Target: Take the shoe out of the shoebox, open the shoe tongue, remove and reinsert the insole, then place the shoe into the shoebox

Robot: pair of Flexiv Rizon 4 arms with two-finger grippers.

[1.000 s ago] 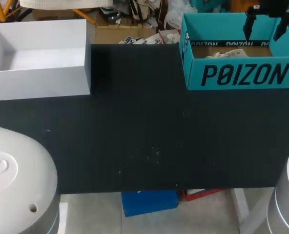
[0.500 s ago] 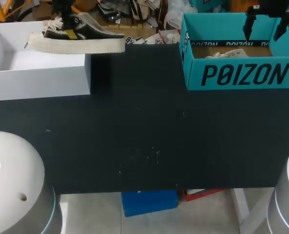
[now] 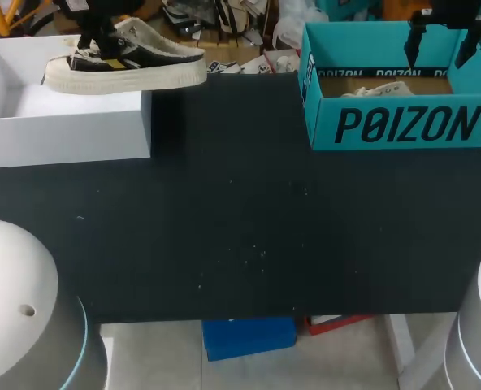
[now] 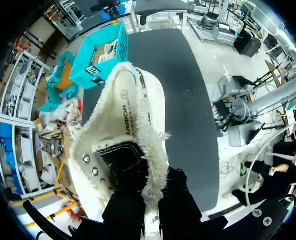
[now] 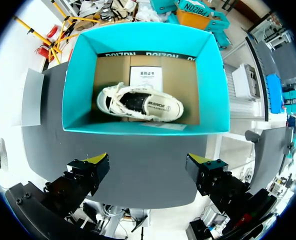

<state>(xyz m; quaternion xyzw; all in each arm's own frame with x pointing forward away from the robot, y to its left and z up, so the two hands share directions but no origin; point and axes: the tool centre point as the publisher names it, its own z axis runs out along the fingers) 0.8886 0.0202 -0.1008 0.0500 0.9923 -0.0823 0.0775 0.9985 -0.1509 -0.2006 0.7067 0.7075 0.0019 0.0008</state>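
Left end effector: clamped on one end of black-and-cream fleece-lined shoe, long axis pointing toward bench centre.
Right end effector: spread wide, empty.

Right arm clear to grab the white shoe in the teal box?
Probably yes: the right gripper is open and faces the teal box, which has no lid, and nothing covers the white shoe.

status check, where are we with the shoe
Left gripper shut on black shoe above white box. Right gripper open over teal box, white shoe inside.
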